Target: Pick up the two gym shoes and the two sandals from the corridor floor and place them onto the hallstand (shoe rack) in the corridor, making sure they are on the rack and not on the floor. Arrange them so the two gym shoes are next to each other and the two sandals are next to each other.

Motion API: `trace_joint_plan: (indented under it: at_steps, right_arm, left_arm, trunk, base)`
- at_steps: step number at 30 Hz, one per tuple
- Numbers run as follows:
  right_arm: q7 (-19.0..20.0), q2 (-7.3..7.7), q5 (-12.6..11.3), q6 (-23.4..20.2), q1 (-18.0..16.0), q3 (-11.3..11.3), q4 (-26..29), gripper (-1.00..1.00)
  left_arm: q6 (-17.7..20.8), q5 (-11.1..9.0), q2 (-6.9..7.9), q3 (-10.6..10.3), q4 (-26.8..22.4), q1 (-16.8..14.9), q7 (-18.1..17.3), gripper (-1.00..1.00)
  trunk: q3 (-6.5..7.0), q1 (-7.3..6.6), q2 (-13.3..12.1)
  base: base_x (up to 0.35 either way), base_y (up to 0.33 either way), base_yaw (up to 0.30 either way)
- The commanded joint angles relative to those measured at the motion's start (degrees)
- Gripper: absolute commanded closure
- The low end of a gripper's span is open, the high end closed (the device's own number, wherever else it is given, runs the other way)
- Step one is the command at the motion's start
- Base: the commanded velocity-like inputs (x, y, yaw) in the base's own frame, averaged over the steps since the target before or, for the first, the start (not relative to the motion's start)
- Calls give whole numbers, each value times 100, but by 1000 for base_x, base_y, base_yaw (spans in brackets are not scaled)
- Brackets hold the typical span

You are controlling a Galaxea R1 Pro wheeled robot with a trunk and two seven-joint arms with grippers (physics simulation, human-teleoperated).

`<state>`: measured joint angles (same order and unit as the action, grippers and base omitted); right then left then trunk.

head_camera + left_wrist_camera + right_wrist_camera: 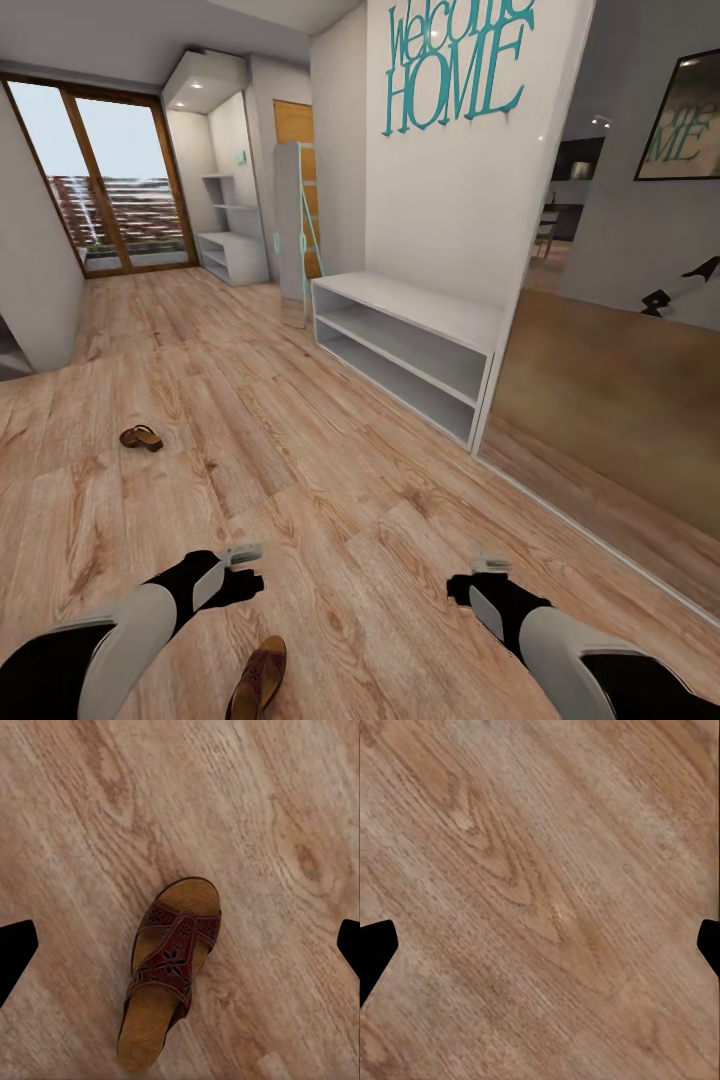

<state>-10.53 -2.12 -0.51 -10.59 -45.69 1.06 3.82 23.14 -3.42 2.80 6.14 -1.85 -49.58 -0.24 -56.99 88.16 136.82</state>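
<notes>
1. Sandals: one sandal [259, 679] lies on the corridor floor [330, 500] just beside the left gripper [243, 569]; the other sandal [141, 437] lies well apart, farther off.
2. Both the left gripper and the right gripper [488, 572] hang with jaws spread, holding nothing.
3. The hallstand [410, 350] stands against the wall, shelves bare.

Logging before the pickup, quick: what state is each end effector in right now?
Left end effector: open, empty, above a sandal on the floor.
Right end effector: open, empty, over bare floor.
</notes>
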Motion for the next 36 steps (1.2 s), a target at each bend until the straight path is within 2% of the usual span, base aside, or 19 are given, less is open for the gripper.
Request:
trace_joint_plan:
  at_steps: [1, 5, 10, 16, 24, 26, 27, 30, 31, 36]
  right_arm:
    - [-4, 4, -2, 61, 2, 4, 112, -100]
    - [-19, 8, -3, 591, 0, 6, 509, -100]
    - [-31, -8, -3, 1080, 0, -3, 660, -100]
    - [-22, -18, -2, 1279, -1, -10, 646, -100]
    - [-20, -29, 6, 1317, 1, -17, 638, -100]
    - [-20, -30, 6, 1319, 2, -17, 638, -100]
    - [-20, -32, 7, 1317, 2, -18, 638, -100]
    - [-20, -33, 7, 1316, 2, -18, 638, -100]
    - [-20, -34, 7, 1315, 0, -18, 637, -100]
    - [-15, -32, 17, 1318, 0, -18, 637, -100]
  left_arm:
    - [1, -1, 22, 1, 0, 0, 1, -100]
    - [4, -1, 74, 1, 0, 1, -4, -100]
    - [34, -1, 108, 1, 0, 1, -10, -100]
    - [95, 1, 119, -2, 0, 3, -11, -100]
    - [99, 66, 49, -30, 5, 145, -11, -100]
    - [100, 193, 41, -48, 5, 166, -13, -100]
    - [98, 592, 30, -67, 7, 205, -20, -100]
    - [96, 984, 25, -77, 8, 246, -32, -100]
    - [95, 1197, 22, -80, 7, 266, -55, -100]
    - [95, 1364, 16, -84, 8, 285, -80, -100]
  trunk:
    - [0, 0, 0]
    - [0, 0, 0]
    - [0, 0, 0]
    - [0, 0, 0]
    - [0, 0, 0]
    - [0, 0, 0]
    - [0, 0, 0]
    - [0, 0, 0]
    - [0, 0, 0]
    - [0, 0, 0]
  base:
    - [0, 0, 0]
    - [0, 0, 0]
    - [0, 0, 0]
    - [0, 0, 0]
    - [0, 0, 0]
    - [0, 0, 0]
    - [0, 0, 0]
    - [0, 0, 0]
    - [0, 0, 0]
    - [0, 0, 0]
